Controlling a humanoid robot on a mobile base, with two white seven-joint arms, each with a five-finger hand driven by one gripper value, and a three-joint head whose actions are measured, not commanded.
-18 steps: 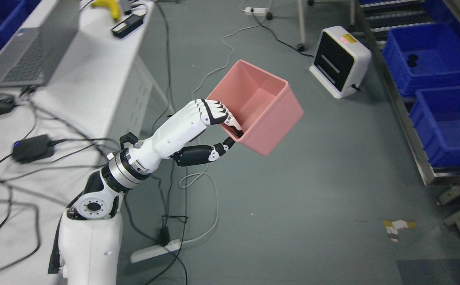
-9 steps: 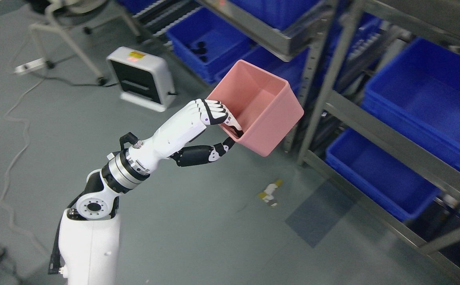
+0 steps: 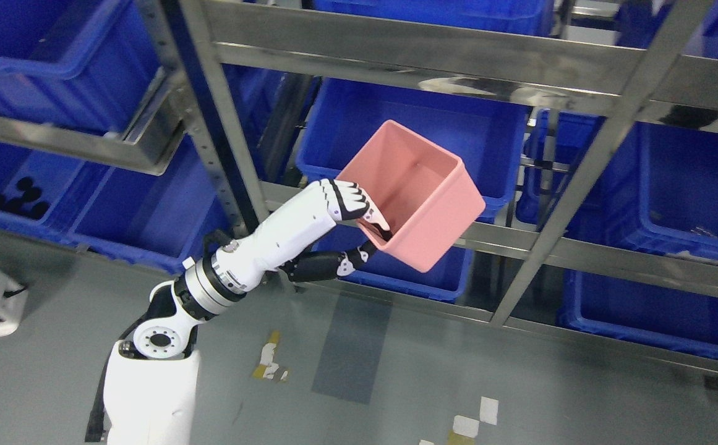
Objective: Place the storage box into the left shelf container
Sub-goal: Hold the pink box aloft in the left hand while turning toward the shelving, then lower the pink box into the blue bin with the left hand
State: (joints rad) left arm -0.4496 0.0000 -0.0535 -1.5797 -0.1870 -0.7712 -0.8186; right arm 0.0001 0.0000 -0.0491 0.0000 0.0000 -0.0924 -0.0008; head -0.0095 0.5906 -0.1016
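My left hand (image 3: 365, 225) is shut on the near rim of an empty pink storage box (image 3: 423, 204), fingers over the edge and thumb under it. The box is held in the air, tilted, in front of a metal shelf rack (image 3: 433, 52). Directly behind the box sits a blue shelf container (image 3: 359, 123) on the middle level. The box is outside the rack, not inside any container. The right arm is not in view.
More blue bins fill the rack: one at far left (image 3: 55, 55), one lower left with dark items (image 3: 43, 198), one at right (image 3: 699, 185), one below the box (image 3: 439, 278). Slanted metal uprights (image 3: 587, 173) stand beside the box. Grey floor with tape marks (image 3: 269, 361) lies below.
The whole picture has swung from the desk and floor to the shelf rack, so the camera has turned. The hand and box keep nearly the same place in the picture, and the grip is unchanged.
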